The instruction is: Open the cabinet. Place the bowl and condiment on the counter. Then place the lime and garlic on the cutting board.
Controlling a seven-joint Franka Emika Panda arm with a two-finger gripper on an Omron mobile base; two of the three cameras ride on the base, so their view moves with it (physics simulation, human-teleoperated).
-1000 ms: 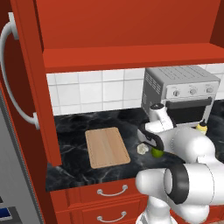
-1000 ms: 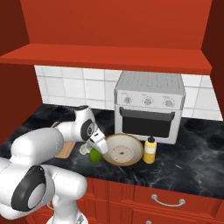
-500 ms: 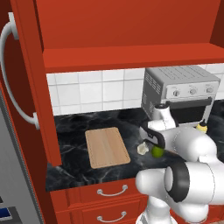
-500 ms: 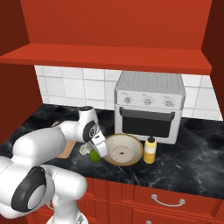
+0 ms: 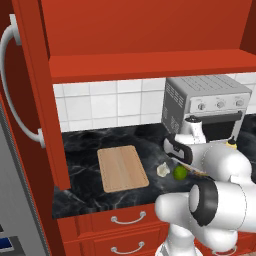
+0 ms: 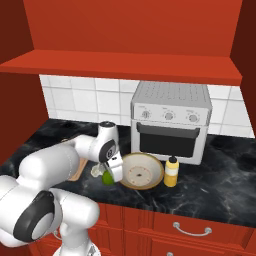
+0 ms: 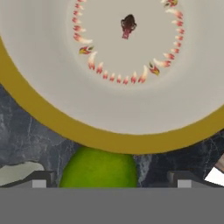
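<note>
The left base view looks forward and down from behind the arm's left side, taking in the open cabinet [image 5: 45,100], the board [image 5: 122,168] and the tabletop [image 5: 85,150]. The right base view faces the same tabletop [image 6: 225,185] from the arm's right, nearer the oven [image 6: 170,120]. Both share the lime [image 5: 180,172] [image 6: 107,177], oven and tiles. The hand view looks straight down, very close, over the bowl [image 7: 65,122] and lime [image 7: 98,168].
</note>
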